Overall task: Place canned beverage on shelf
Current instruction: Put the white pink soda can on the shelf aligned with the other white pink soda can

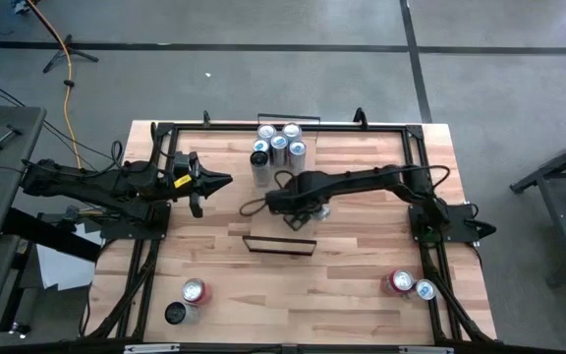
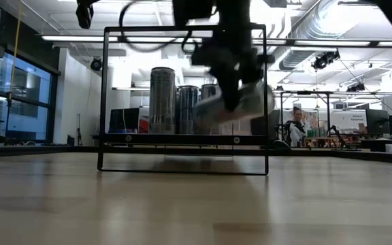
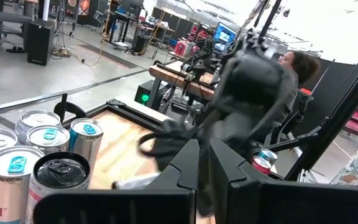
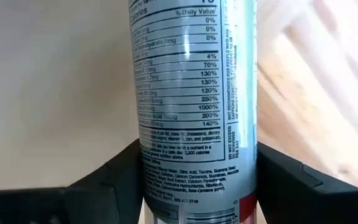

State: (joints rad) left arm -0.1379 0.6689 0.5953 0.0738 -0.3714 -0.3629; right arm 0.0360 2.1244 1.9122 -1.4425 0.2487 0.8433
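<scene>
The shelf point(image 1: 281, 242) is a black metal frame with a narrow plank point(image 2: 182, 139). It stands on the tabletop at the middle. My right gripper point(image 1: 298, 208) reaches in from the table's right and is shut on a silver can point(image 1: 312, 211). The can hangs over the shelf's plank. In the low view the can point(image 2: 240, 102) shows tilted, above the level of the plank. My left gripper point(image 1: 219, 181) is shut and empty, left of the shelf and above the table. My right gripper pinches the can's round wall point(image 4: 160, 168) between its two fingers, one on each side. The printed label faces the wrist camera. The gripper comes down on the can from above. The can is tilted and hangs clear of the table and the shelf.
Several cans point(image 1: 278, 146) stand in a cluster at the far middle, also in the left wrist view point(image 3: 42, 155). Two cans point(image 1: 187, 300) are near the front left and two point(image 1: 411, 285) at the front right. A person point(image 2: 295, 126) sits in the room behind.
</scene>
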